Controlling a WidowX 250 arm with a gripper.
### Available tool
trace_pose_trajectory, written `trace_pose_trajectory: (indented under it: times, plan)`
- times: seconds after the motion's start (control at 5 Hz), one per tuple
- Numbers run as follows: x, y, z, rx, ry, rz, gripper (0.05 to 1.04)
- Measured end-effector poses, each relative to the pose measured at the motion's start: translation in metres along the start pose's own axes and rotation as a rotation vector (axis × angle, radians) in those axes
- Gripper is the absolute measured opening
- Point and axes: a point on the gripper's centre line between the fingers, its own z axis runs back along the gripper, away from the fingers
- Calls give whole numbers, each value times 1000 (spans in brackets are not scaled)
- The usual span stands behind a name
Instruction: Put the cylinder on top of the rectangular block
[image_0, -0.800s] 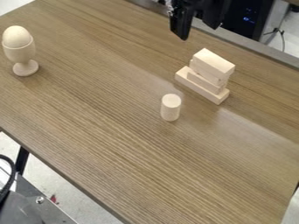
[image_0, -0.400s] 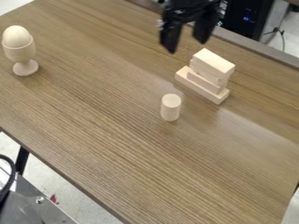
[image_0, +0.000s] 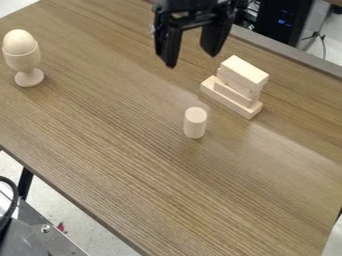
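Note:
The black gripper (image_0: 192, 59) hangs open near the top of the view, above the table, with nothing between its two fingers. Below it in the view, the pale wooden cylinder (image_0: 195, 123) stands upright on the table. To the cylinder's upper right, a rectangular block (image_0: 244, 72) lies on top of a small stack of wooden pieces, whose long flat base piece (image_0: 230, 98) rests on the table. The gripper is up and to the left of this stack, apart from it and from the cylinder.
A wooden egg cup (image_0: 25, 58) with an egg shape in it stands at the upper left of the brown wood table (image_0: 127, 150). Beyond the table's far edge are a dark box (image_0: 283, 20) and cables.
The gripper has come in from the top edge, moving left and lower in the view, with its fingers apart. The cylinder, the stack and the egg cup have kept their places.

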Motion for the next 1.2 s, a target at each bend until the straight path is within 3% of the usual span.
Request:
trace_pose_trajectory:
  times: [0.2, 0.4, 0.6, 1.2]
  plan:
    - [-14, -1, -12, -40, 66, -138, 999]
    - [-23, -7, -29, -48, 115, -222, 999]
    - [-27, -12, -48, -49, 132, -269, 999]
    - [-29, -7, -75, -22, 149, -291, 999]
